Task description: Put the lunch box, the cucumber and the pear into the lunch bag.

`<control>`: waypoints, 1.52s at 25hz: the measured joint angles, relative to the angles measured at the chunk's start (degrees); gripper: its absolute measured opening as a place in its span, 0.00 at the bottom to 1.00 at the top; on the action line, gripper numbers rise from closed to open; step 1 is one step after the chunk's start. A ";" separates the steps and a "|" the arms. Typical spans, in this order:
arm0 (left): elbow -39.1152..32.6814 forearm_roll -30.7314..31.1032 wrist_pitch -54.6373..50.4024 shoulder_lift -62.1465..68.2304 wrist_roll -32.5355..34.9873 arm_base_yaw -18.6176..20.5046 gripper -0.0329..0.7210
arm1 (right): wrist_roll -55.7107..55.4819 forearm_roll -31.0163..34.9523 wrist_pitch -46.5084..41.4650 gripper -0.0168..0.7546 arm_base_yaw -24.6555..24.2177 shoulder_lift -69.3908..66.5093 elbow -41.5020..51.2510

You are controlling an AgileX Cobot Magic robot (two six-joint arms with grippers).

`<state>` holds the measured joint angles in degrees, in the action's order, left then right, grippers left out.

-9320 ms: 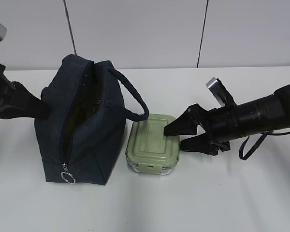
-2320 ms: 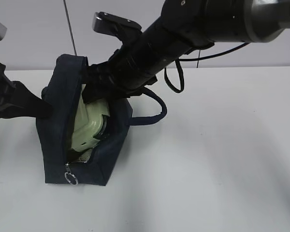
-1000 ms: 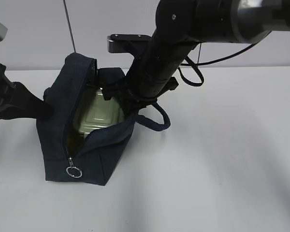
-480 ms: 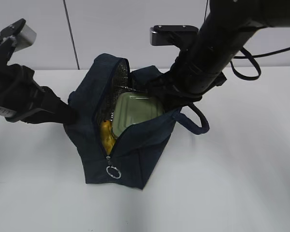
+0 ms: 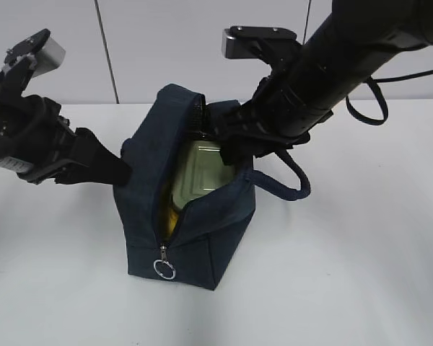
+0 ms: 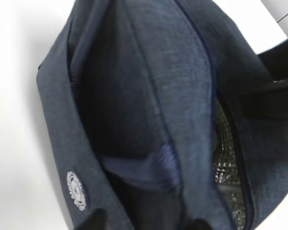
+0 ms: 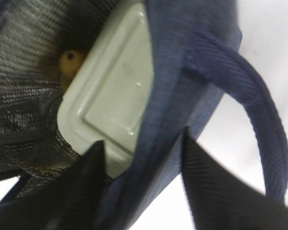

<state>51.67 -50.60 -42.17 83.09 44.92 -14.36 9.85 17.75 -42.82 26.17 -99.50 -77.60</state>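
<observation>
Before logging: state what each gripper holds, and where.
Right gripper: open astride the rim of the lunch bag, holding nothing. Left gripper: tips either side of a bag fold; grip cannot be told.

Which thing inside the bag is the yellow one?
The pear. It peeks out yellow beside the lunch box, whose lid is pale green, deep inside the navy lunch bag.
</observation>
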 joint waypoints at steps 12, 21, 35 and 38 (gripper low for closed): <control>-6.96 -1.16 9.52 -14.35 6.72 0.00 0.62 | 0.84 0.25 7.38 0.72 0.00 14.21 8.67; -24.29 -26.15 21.48 -26.17 33.27 -2.20 0.61 | 19.95 16.79 35.36 0.72 9.76 30.88 40.10; -30.94 -36.73 23.53 -27.47 43.50 -4.68 0.51 | 20.86 14.40 54.41 0.66 27.00 21.95 50.31; -30.94 -37.49 23.42 -27.47 43.55 -4.68 0.50 | 14.35 6.81 55.88 0.65 27.00 16.84 49.84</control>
<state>20.73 -88.09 -18.76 55.62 88.48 -19.04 24.20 24.55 13.06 53.17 -82.66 -27.76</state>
